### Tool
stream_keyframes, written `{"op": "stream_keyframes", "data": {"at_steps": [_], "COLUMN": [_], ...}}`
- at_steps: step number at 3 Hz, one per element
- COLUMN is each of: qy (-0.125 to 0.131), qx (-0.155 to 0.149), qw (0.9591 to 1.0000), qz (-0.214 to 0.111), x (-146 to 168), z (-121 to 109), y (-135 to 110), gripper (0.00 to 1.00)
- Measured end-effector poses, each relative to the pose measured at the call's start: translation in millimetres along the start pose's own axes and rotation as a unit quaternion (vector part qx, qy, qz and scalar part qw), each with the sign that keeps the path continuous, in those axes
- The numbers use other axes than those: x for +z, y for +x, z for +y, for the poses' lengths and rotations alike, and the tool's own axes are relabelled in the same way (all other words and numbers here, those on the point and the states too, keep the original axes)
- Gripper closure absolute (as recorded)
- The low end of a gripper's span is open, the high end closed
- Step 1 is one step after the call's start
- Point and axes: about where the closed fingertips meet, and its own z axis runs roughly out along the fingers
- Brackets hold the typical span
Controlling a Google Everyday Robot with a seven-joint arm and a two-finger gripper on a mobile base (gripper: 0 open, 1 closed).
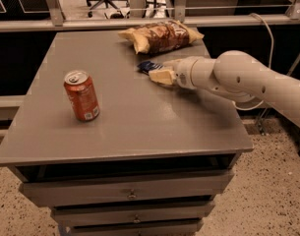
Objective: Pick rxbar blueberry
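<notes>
The rxbar blueberry [147,66] is a small dark blue bar lying flat on the grey table [139,127], just in front of the chip bag. My gripper [159,70] reaches in from the right, low over the table, right at the bar's right end. It is closed on the bar: one cream finger [162,77] lies along the bar's near side and the other sits at its far side. The bar's right end is hidden by the gripper.
A tan-and-brown chip bag [162,36] lies at the table's back edge, just behind the bar. A red soda can [81,95] stands upright on the left. A rail and glass partition run behind the table. Drawers sit below the front edge.
</notes>
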Motion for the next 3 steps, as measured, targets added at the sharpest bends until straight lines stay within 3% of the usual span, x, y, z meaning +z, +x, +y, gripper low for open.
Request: {"op": "stream_keyframes", "data": {"at_steps": [1, 2, 3], "qy": [-0.001, -0.015, -0.048], "qx": [-0.001, -0.019, -0.062], "qw": [1.0000, 0.9986, 0.9911], "qz": [-0.002, -0.047, -0.108], "x": [-1.6, -33.3, -82.1], "z": [0.1, 1.6, 8.0], "y": [-1.6, -32.5, -77.4], "gripper": [1.00, 1.00, 1.00]}}
